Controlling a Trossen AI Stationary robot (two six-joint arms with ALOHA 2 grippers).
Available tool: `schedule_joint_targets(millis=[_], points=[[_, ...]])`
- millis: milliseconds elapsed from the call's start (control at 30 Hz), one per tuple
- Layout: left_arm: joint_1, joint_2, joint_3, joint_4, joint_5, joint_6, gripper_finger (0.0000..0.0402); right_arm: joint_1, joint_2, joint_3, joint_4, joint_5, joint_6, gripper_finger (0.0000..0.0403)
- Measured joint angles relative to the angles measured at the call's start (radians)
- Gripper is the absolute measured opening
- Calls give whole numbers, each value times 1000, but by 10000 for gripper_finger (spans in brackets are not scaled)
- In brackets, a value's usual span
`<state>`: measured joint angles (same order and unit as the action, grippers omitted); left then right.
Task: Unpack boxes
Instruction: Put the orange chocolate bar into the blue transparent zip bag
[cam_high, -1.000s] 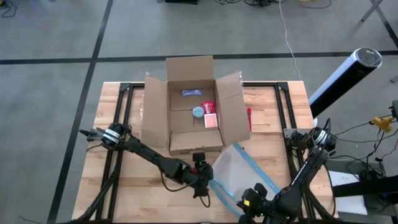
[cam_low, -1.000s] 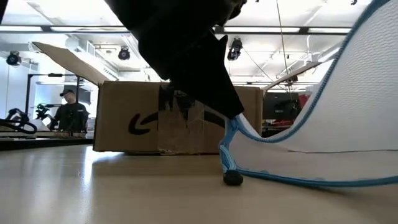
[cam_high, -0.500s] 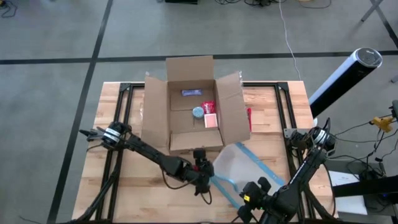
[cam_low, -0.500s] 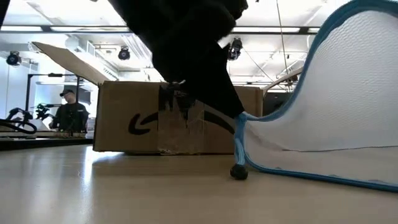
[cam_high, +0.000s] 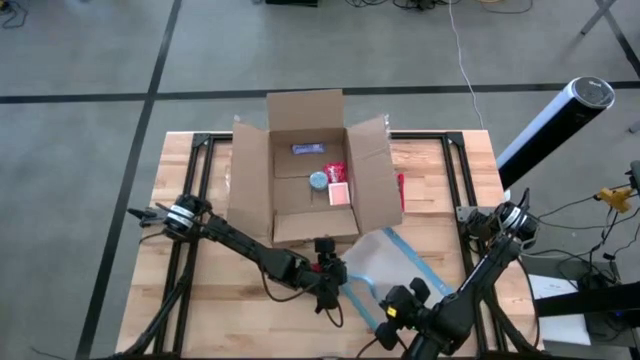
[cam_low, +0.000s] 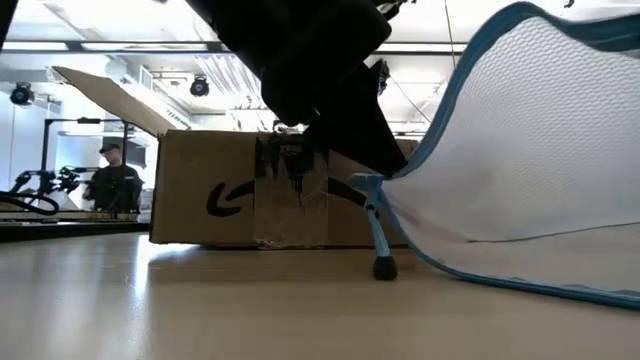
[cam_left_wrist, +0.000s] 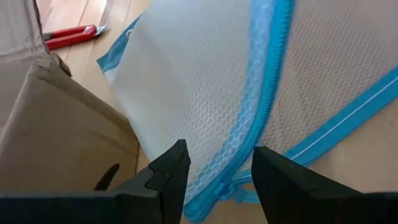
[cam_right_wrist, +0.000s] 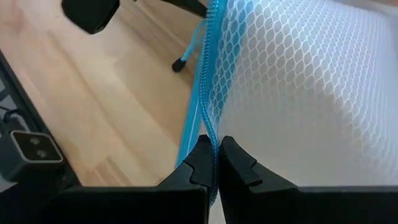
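The box (cam_high: 312, 180) stands open near the middle of the tabletop (cam_high: 190, 300), its four flaps spread wide, and several small things lie on its floor: a red packet (cam_high: 335, 171), a round pale-blue tin (cam_high: 318, 181), a pinkish card (cam_high: 340, 194) and a dark flat item (cam_high: 308, 149) toward twelve o'clock. So the opening is done but the emptying is judged barely begun, since the contents look untouched.

At about five o'clock from the box, both arms are busy with a white mesh pouch (cam_high: 385, 262) edged in blue (presumably meant to receive the goods). The right hand (cam_right_wrist: 216, 163) has its fingers pinched tight on the pouch's blue zipper edge, lifting that side so the mesh billows up in the low view. The left hand (cam_left_wrist: 217, 168) sits just off the box's near flap with its fingers parted, the zipper band running between them; whether it actually grips the pouch cannot be told from the wrist view, though the gap suggests it does not.

A red tool (cam_left_wrist: 68, 35) lies on the tabletop at the box's three o'clock side. A person (cam_low: 113, 180) stands far behind the tabletop.

What is left: open the pouch, then lift each item out of the box.
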<state>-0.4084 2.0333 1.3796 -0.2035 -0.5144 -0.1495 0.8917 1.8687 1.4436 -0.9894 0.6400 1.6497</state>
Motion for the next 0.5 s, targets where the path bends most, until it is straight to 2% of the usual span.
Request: schedule_joint_targets(millis=[233, 500], points=[[0, -32, 0, -13, -24, 26, 155, -5, 0, -30, 1, 17, 8, 0], [-7, -132, 1, -128, -66, -3, 155, -9, 0, -76, -3, 17, 43, 0]])
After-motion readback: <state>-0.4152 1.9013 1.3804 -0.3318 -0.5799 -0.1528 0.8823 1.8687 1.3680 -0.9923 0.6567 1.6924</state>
